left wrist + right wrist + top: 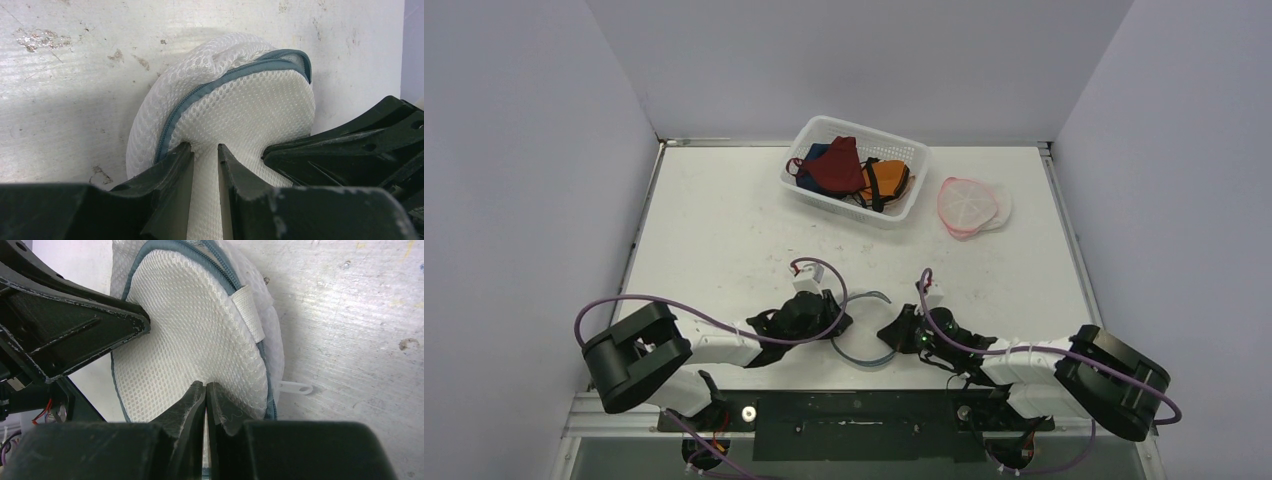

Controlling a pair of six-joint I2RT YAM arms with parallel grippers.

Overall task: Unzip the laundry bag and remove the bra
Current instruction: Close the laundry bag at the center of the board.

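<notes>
laundry bag (864, 328): held at near edge of table (724, 230) | left gripper (205, 155): jaws partly open over its mesh, right gripper (206, 390): jaws pinched shut on its mesh | judged light, soft, floppy | zip pull (295, 387) to be grasped

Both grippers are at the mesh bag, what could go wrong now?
Left gripper is partly open over the laundry bag and right gripper pinches only its thin mesh; pulling may make it slip or tear. Neither holds the zipper pull, which lies free on the table, so the zipper likely would not open.
</notes>
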